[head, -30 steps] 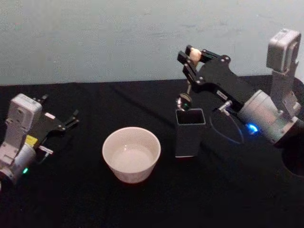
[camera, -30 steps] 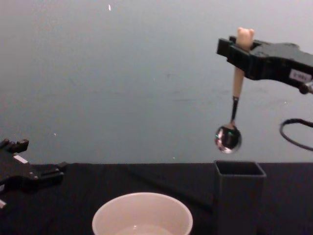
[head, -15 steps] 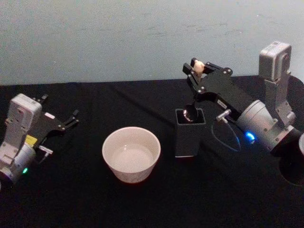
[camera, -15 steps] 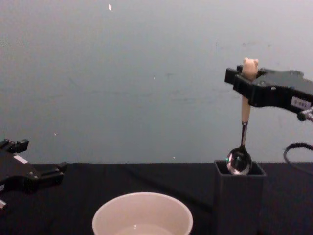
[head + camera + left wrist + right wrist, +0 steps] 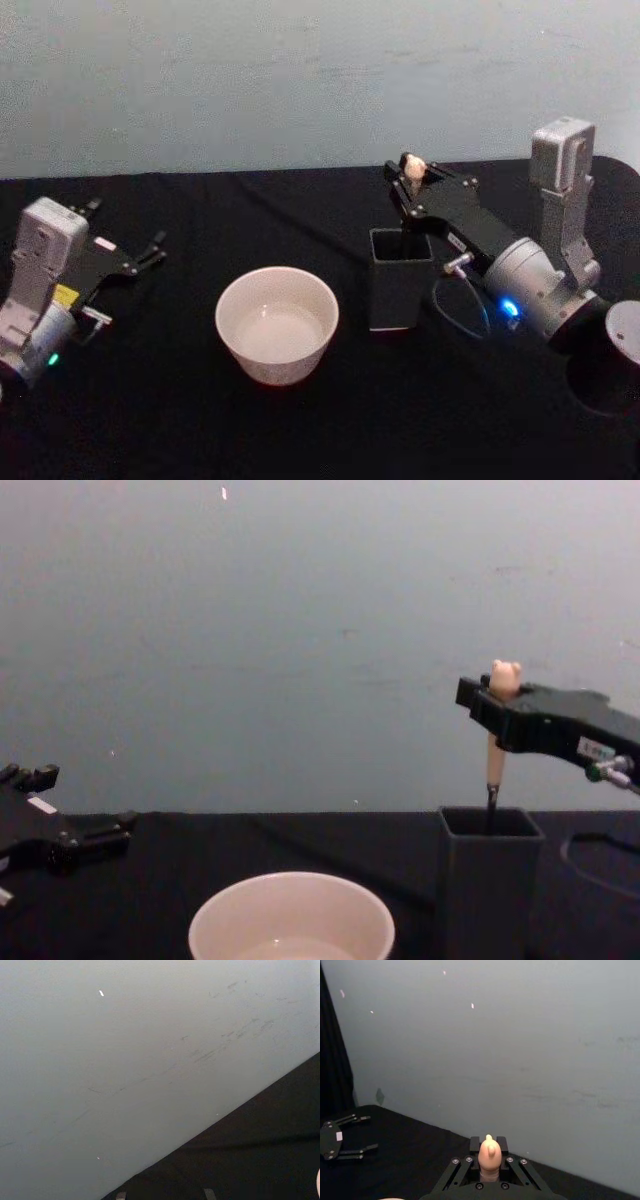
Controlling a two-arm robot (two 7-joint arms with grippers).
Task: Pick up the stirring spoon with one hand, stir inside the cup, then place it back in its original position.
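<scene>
The spoon (image 5: 494, 757) hangs upright, its bowl inside the holder (image 5: 488, 880); our right hand (image 5: 497, 702) clamps its handle. Left hand (image 5: 140, 258) wide, at 9 o'clock of the cup (image 5: 277, 323).

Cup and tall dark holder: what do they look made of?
The wide cream-white round cup looks like glazed ceramic, possibly plastic: thick smooth rim, soft sheen. The tall dark grey square-mouthed holder looks like matte plastic or coated metal: thin flat walls, no shine. Neither is certain.
</scene>
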